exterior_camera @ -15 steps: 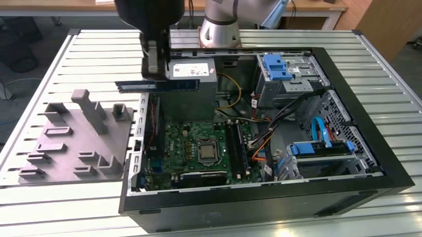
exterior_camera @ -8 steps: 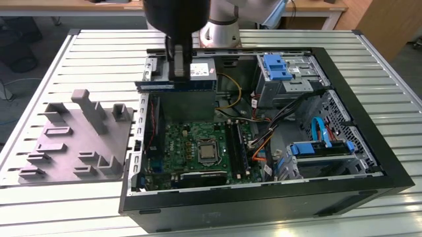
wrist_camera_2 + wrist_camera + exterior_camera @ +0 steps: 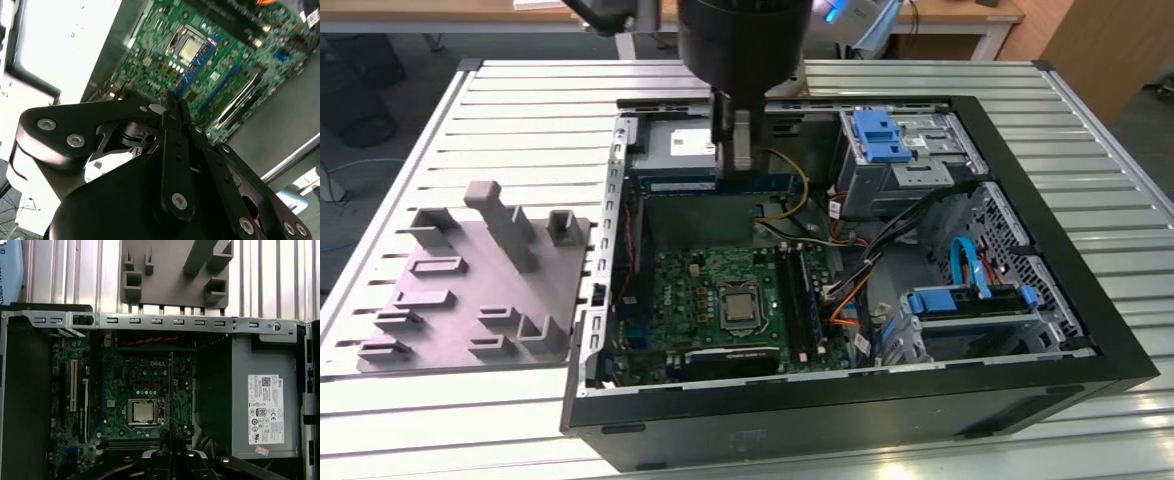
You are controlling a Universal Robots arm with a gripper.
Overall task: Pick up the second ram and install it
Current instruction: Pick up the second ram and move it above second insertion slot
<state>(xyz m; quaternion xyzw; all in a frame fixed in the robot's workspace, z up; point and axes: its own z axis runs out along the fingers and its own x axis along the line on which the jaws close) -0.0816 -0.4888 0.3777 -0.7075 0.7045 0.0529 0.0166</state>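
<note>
second ram is pinched tight, thin edge down, in the closed tool over the circuit board, probably to line it up with the slots.

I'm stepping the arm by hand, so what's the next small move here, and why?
Probably turn the wrist so the second ram lines up with the memory slots. The gripper has its jaws shut on the stick and holds it above the open case. In the exterior view the stick lies crosswise to the slots, which sit further toward that view's right.
</note>
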